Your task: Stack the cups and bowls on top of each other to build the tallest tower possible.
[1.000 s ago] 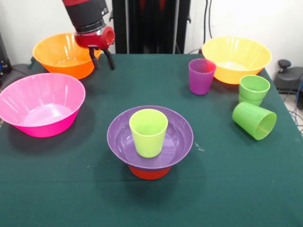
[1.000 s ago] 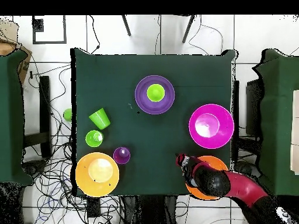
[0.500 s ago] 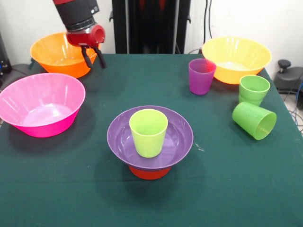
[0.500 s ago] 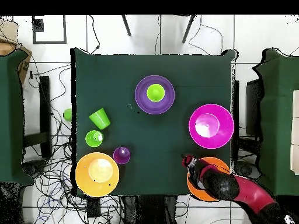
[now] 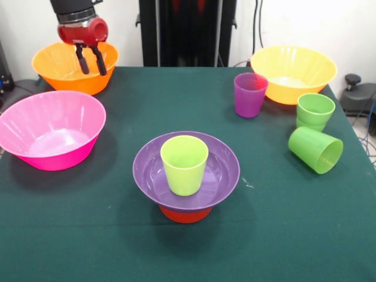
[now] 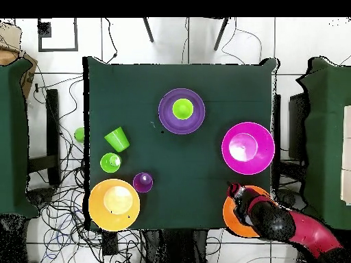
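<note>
Tower point(image 5: 185, 176) stands near the middle of the green desk point(image 5: 282, 223) in the front view: a yellow-green cup point(image 5: 184, 164) upright inside the purple bowl point(image 5: 218, 170), which rests on a small red bowl point(image 5: 185, 214). The end effector point(image 5: 90, 61) hangs over the orange bowl point(image 5: 53, 64) at the far left corner, its fingers spread and holding nothing. A pink bowl point(image 5: 51, 129) sits just beside that bowl. From overhead, the tower point(image 6: 182, 110) is well apart from the end effector point(image 6: 235, 191), which sits at the orange bowl's point(image 6: 234, 219) rim.
</note>
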Controlling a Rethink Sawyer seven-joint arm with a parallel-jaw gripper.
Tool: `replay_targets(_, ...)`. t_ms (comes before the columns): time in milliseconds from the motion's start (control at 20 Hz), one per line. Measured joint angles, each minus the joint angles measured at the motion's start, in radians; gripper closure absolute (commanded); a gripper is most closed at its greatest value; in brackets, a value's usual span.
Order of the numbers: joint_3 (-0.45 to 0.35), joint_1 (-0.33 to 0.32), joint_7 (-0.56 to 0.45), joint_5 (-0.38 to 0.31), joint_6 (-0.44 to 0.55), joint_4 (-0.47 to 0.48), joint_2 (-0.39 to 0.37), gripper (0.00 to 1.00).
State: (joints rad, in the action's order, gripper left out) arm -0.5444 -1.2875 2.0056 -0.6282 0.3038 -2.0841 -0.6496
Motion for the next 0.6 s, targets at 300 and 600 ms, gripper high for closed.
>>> replay_targets(300,0.013,0.039,0.000,-0.069,-0.018,0.009,0.039,0.00)
replay_targets(600,0.020,0.076,0.000,-0.093,-0.037,0.011,0.071,0.00)
